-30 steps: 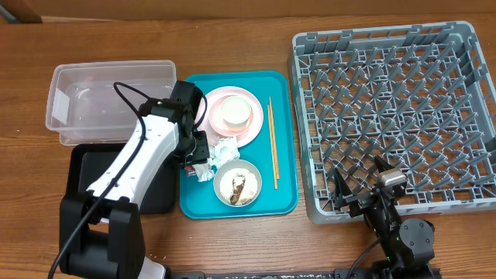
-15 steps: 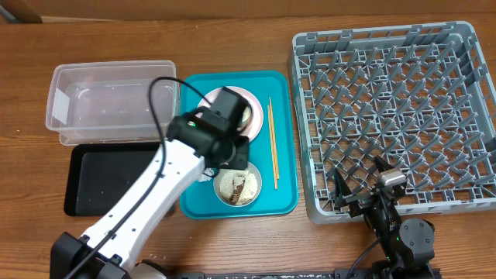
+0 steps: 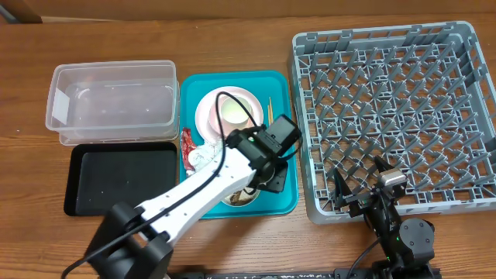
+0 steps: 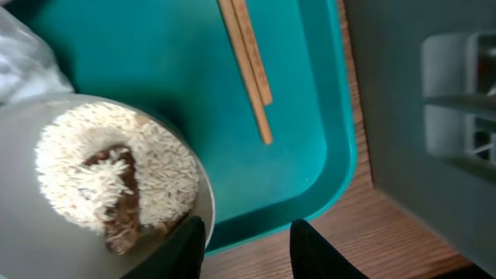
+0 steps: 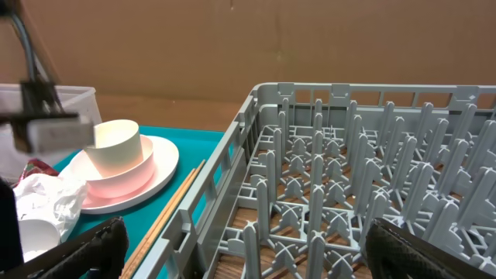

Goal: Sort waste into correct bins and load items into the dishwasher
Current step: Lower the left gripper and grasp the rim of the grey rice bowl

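Observation:
My left gripper [image 3: 271, 174] hangs open over the teal tray's right front part. In the left wrist view, one of its fingers [image 4: 192, 246] stands over the rim of the white bowl [image 4: 116, 178] holding rice and brown scraps, and the other stands outside it. The chopsticks [image 4: 248, 70] lie just beyond on the tray. A pink plate [image 3: 211, 116] carries a stacked bowl and cup [image 3: 236, 112]. A crumpled napkin [image 3: 203, 156] and red wrapper [image 3: 187, 140] lie at the tray's left. My right gripper [image 5: 263, 256] stands wide open at the front edge of the grey dish rack [image 3: 395, 108].
A clear tub [image 3: 112, 101] stands left of the teal tray [image 3: 194, 85], with the black tray [image 3: 116, 182] in front of it. The left arm crosses the black tray's corner and the teal tray's front. Bare wooden table [image 3: 248, 248] runs along the front.
The left arm swung from the napkin at the tray's left across to the right, over the rice bowl's edge. The napkin and wrapper are uncovered. The right arm stayed still.

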Controlling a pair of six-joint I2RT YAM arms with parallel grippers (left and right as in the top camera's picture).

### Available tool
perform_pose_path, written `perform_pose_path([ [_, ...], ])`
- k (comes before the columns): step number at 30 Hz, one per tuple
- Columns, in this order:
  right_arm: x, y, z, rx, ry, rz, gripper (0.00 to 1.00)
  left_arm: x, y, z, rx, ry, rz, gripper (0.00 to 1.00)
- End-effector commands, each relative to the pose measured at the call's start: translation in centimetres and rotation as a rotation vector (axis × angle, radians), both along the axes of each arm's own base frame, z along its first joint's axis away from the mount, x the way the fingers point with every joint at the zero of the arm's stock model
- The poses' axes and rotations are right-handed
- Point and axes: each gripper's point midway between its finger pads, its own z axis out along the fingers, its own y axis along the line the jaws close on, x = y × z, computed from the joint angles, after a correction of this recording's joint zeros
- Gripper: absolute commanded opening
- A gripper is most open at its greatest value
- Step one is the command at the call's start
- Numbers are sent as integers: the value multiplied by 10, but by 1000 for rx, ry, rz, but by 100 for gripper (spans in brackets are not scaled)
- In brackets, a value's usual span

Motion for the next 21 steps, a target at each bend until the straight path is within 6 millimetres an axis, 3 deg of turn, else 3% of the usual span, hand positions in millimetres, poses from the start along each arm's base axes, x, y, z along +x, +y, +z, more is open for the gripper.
perform_pose_path([
  [1,-1,1,3,2,-15,5,100,1,-2,-13,36,19,14,38],
  [9,-1,1,3,2,-15,5,100,-3,2,-41,99,83,29,37],
  [14,-1,1,3,2,-15,5,100,-4,3,-47,113,95,29,36],
  [21,-1,1,3,2,-15,5,100,-3,4,-47,118,90,32,22],
])
